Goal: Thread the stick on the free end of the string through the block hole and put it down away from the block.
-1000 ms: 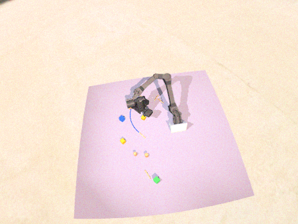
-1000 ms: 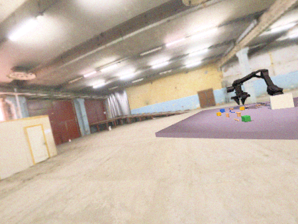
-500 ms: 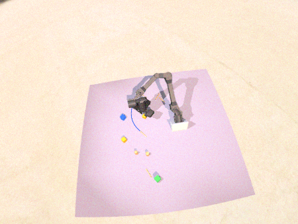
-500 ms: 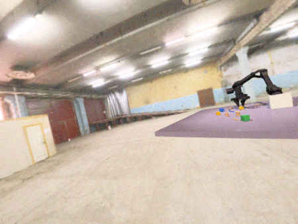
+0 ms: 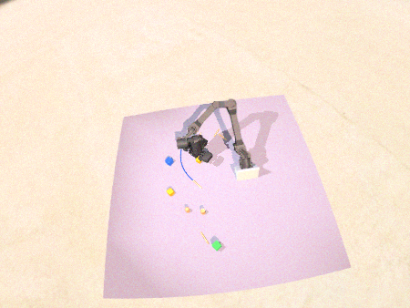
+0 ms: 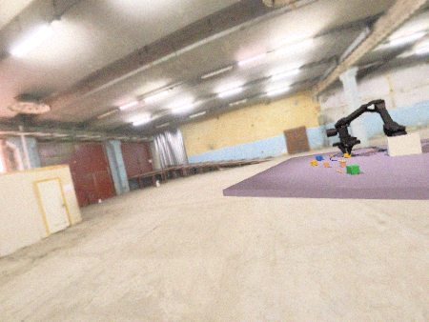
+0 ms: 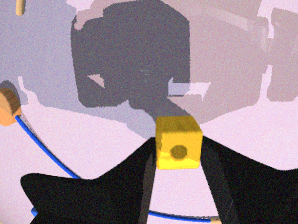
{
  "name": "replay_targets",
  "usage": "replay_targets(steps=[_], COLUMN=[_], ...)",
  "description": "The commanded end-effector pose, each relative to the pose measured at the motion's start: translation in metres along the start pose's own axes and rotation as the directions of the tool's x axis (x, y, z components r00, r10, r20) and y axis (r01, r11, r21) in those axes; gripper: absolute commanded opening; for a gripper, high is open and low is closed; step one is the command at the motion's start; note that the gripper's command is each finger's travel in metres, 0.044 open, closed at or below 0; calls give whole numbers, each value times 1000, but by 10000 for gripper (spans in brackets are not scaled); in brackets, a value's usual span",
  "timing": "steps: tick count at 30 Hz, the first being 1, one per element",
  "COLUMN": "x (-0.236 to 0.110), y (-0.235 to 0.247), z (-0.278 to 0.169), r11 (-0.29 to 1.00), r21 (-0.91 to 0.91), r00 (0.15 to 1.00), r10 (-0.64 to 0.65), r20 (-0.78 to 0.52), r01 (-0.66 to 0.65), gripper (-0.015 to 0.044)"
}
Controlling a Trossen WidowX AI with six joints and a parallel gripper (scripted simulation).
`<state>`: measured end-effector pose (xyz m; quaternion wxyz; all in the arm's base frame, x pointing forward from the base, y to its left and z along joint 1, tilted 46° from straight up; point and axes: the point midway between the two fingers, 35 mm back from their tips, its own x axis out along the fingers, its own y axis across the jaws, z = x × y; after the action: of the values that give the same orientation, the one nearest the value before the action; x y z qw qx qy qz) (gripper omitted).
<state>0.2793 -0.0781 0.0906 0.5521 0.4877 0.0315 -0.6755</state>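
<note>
Now the claw (image 7: 178, 183), partly closed, grips the yellow block (image 7: 178, 143) with the hole, near the desk's (image 5: 282, 219) far edge. Only the wrist view shows the fingers flanking it, with the blue string (image 7: 47, 152) running from the button (image 7: 8, 104) beneath; the top view alone shows the stick (image 5: 197, 183) lying nearer the desk's middle.

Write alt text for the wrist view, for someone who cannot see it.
The gripper is shut on a yellow block with a hole in its face, one dark finger on each side. A blue string runs from a round wooden button at the left edge and passes under the fingers, across a lilac table.
</note>
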Motion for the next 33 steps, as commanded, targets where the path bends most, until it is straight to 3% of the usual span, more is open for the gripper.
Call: replay_targets(steps=[1, 6, 8, 33], x=[0, 0, 0, -14], y=[0, 0, 0, 0], z=[0, 0, 0, 0], r11=[1000, 1000, 1000, 1000], r21=[2, 2, 2, 0], r00=[1000, 1000, 1000, 1000], r10=[0, 0, 0, -1], r20=[0, 0, 0, -1], r01=[0, 0, 0, 1], gripper=[72, 38, 0, 0])
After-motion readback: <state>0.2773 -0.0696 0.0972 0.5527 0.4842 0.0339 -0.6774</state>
